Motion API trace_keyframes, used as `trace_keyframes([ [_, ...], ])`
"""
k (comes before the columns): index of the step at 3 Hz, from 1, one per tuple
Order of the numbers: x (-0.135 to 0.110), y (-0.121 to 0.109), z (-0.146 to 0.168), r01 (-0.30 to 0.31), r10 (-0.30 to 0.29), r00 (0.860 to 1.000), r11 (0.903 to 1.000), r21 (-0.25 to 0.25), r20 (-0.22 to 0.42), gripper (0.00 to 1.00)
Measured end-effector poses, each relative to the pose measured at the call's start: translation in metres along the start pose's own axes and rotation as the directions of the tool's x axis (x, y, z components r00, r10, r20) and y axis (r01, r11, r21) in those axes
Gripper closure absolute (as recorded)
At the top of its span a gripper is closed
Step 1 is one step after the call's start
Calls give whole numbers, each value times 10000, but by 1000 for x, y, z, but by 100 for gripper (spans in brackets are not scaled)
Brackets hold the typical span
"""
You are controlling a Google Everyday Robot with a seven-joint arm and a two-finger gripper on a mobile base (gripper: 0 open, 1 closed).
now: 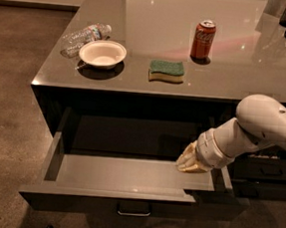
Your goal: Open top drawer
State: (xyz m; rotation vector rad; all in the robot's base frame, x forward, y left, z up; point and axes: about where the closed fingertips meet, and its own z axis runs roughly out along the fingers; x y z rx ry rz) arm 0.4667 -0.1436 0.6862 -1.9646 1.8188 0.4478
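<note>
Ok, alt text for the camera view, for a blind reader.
The top drawer stands pulled out under a grey counter, with the tool inside at its right end. A bowl, sponge, soda can and plastic bottle sit on the counter.
</note>
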Motion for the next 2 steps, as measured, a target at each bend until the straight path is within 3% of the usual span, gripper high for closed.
trace_keyframes([
  [1,-3,-8,-18,-298,252,9984,9954,913,505,87],
  [2,-3,-7,-17,-311,266,9984,9955,893,508,68],
])
